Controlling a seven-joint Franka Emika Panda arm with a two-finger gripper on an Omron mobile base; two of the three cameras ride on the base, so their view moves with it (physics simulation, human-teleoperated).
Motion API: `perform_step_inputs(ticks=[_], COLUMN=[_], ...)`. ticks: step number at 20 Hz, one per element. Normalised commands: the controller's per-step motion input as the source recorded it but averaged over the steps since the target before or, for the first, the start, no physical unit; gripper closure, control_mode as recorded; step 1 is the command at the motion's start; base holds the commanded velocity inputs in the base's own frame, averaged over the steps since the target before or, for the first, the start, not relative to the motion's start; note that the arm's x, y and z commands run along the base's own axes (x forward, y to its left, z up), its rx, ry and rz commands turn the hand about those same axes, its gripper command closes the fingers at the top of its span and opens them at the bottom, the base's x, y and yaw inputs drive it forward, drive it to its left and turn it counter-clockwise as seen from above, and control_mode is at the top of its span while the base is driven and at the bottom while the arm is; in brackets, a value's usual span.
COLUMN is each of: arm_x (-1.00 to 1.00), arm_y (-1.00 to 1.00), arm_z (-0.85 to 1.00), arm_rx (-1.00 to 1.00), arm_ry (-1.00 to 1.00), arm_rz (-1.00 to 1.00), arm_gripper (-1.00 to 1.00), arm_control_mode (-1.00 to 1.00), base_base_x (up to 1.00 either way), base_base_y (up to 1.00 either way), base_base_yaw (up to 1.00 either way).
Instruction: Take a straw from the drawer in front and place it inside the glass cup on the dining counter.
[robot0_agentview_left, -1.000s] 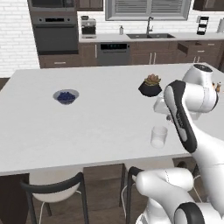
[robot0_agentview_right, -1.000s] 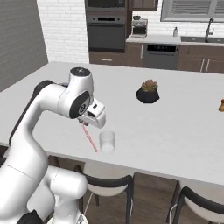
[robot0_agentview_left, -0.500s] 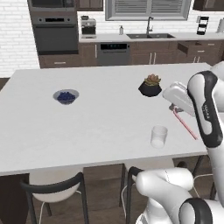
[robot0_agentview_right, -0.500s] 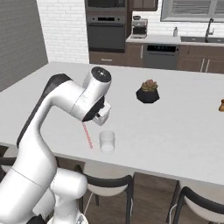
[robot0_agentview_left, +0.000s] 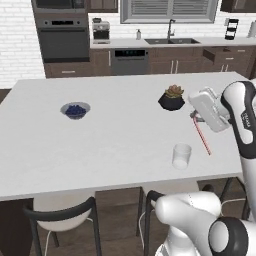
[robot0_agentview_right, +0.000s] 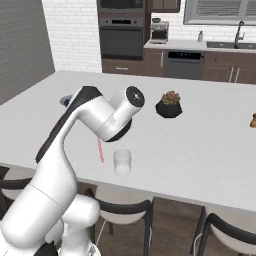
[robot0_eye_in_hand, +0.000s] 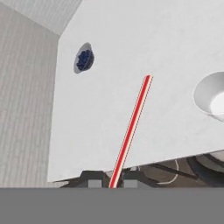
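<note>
The gripper (robot0_eye_in_hand: 110, 181) has its fingers pinched tight on one end of the straw (robot0_agentview_left: 202, 137), which hangs tilted in the air over the dining counter (robot0_agentview_left: 115, 145). The glass cup (robot0_agentview_left: 181, 156) stands just beside its free end, near the counter's front edge.

Open white surface (robot0_agentview_left: 115, 140) is lying all around the glass cup (robot0_agentview_left: 182, 156), so its mouth is standing unobstructed from above. The potted succulent (robot0_agentview_left: 171, 98) is sitting well behind it, and the berry bowl (robot0_agentview_left: 75, 110) is sitting far to the left.
</note>
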Motion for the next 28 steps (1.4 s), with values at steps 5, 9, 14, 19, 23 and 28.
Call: perform_step_inputs(ticks=[5,9,14,19,23,28], arm_x=[0.77,0.68,0.3,0.16,0.09,0.14], arm_y=[-0.01,-0.07,-0.24,-0.17,-0.01,0.0], arm_z=[-0.04,-0.07,-0.23,-0.27,-0.26,-0.24], arm_rx=[0.16,0.11,0.03,0.01,0.07,0.07], arm_ry=[-0.01,0.0,-0.01,-0.04,-0.02,-0.03], arm_rz=[0.0,0.0,0.0,0.0,0.0,0.0], arm_gripper=[1.0,1.0,1.0,1.0,1.0,1.0], arm_control_mode=[-1.0,-1.0,-1.0,-1.0,-1.0,-1.0], base_base_x=[0.0,0.0,0.0,0.0,0.0,0.0], base_base_y=[0.0,0.0,0.0,0.0,0.0,0.0], base_base_yaw=[0.0,0.0,0.0,0.0,0.0,0.0])
